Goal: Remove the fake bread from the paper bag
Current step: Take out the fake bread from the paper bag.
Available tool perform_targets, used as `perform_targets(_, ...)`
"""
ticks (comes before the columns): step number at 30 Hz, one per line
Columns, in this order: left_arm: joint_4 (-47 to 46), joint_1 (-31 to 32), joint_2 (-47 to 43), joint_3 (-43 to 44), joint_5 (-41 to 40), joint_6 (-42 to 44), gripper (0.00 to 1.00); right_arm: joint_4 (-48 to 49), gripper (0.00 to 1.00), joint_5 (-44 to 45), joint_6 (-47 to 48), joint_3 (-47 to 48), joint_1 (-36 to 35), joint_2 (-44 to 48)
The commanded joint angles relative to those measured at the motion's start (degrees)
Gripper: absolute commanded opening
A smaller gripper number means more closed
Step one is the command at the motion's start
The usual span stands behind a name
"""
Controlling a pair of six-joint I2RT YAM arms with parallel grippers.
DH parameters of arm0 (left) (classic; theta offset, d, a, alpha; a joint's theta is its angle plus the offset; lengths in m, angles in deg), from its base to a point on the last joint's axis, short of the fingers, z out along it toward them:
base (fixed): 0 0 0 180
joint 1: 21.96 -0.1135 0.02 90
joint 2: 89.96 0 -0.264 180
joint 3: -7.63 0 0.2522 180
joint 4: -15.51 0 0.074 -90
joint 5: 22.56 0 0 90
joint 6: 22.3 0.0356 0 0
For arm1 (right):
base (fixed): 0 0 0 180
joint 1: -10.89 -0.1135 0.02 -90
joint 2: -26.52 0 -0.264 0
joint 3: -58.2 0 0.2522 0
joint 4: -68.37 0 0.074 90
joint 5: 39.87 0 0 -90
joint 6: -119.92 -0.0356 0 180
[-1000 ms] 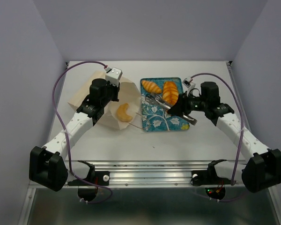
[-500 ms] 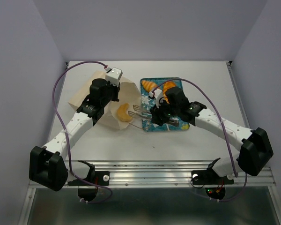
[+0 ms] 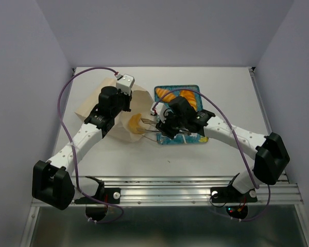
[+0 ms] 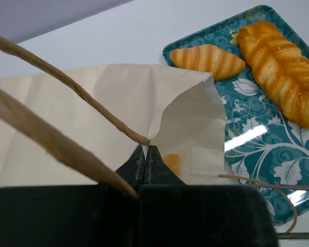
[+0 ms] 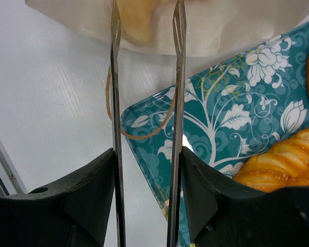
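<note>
Overhead, the right gripper's metal tongs, tips spread, reach the paper bag (image 3: 124, 110) mouth; the left gripper (image 4: 145, 160) pinches its rim, croissant (image 3: 135, 123) inside.

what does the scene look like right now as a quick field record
paper bag: lying on the table, mouth facing the tray
left gripper: shut on the bag's rim, holding the mouth open
right gripper: part open around metal tongs, their tips reaching into the bag mouth
croissant: inside the bag, at the tongs' tips, not yet gripped
teal tray: right of the bag
on tray: ridged loaf and small roll, lying apart
bread still in bag: one visible
</note>
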Motion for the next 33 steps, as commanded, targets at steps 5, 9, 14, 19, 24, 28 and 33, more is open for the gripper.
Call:
perform_targets(5,-2.7,0.2,-1.0,-0.6,0.9,0.0,0.00,-1.8,0.56,-2.3,4.8,3.9,-3.0,0.0)
perform_targets(9,-2.6,0.2,-1.0,-0.7,1.0,-0.1,0.00,-0.4,0.58,-1.7,4.1,3.4,-3.5,-0.4)
perform_targets(14,-2.7,0.2,-1.7,-1.3,1.8,0.0,0.00,-1.4,0.61,-0.3,4.0,4.3,-4.2,-2.8)
perform_targets(19,-3.0,0.2,-1.7,-1.7,2.1,0.0,0.00,-0.1,0.61,1.4,4.0,4.7,-4.2,-3.7)
perform_targets(24,-3.1,0.2,-1.4,-1.6,1.9,0.5,0.00,1.2,0.62,3.5,3.6,5.3,-4.7,-6.1)
perform_targets(28,-3.1,0.2,-1.4,-1.9,2.0,0.6,0.00,3.8,0.61,8.3,2.8,5.3,-4.7,-7.3)
perform_targets(33,-3.1,0.2,-1.1,-1.9,2.1,0.7,0.00,7.5,0.56,10.5,2.2,4.9,-5.2,-7.6)
